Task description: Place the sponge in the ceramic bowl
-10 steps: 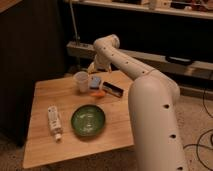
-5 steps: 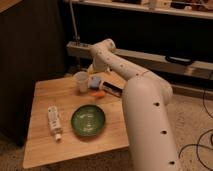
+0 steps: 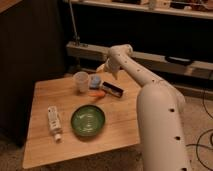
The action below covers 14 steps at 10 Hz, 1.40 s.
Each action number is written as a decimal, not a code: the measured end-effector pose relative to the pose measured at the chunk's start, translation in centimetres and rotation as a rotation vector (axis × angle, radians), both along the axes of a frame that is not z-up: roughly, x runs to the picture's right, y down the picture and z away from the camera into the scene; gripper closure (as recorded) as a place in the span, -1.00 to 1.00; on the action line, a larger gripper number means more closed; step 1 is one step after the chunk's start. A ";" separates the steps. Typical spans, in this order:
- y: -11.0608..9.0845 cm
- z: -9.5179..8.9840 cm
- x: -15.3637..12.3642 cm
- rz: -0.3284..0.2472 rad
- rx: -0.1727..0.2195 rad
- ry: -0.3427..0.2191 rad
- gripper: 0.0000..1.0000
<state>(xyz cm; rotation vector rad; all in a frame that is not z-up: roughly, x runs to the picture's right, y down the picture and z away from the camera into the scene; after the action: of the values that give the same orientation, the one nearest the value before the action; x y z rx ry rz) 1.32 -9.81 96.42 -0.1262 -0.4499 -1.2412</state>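
Observation:
The sponge (image 3: 95,80), a small light-blue block, lies on the wooden table (image 3: 45,145) just right of the translucent cup (image 3: 81,81). The ceramic bowl (image 3: 88,120), dark green and round, stands empty near the table's front, below the sponge. My gripper (image 3: 103,68) hangs from the white arm just above and to the right of the sponge, at the table's far edge. It does not touch the sponge.
A small orange piece (image 3: 98,93) lies between the sponge and the bowl, and a dark flat object lies just right of the sponge. A white bottle (image 3: 54,122) lies left of the bowl. My white arm (image 3: 155,115) covers the table's right side. Dark shelving stands behind.
The gripper has shifted slightly down and to the right, away from the sponge. The sponge stays beside the cup.

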 end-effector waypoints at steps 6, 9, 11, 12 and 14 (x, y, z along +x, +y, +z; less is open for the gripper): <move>-0.9 1.2 -5.7 -0.267 0.052 0.015 -0.60; -0.1 2.3 -6.0 -0.299 0.042 0.010 -0.60; 0.3 2.9 -6.4 -0.296 0.035 -0.004 -0.60; 0.5 3.3 -6.6 -0.298 0.031 -0.008 -0.60; 0.9 4.0 -7.0 -0.315 0.026 -0.007 -0.60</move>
<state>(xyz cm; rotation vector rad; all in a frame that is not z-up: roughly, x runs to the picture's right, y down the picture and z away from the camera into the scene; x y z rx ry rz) -5.72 -8.93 100.42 -0.1757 -0.4307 -1.5561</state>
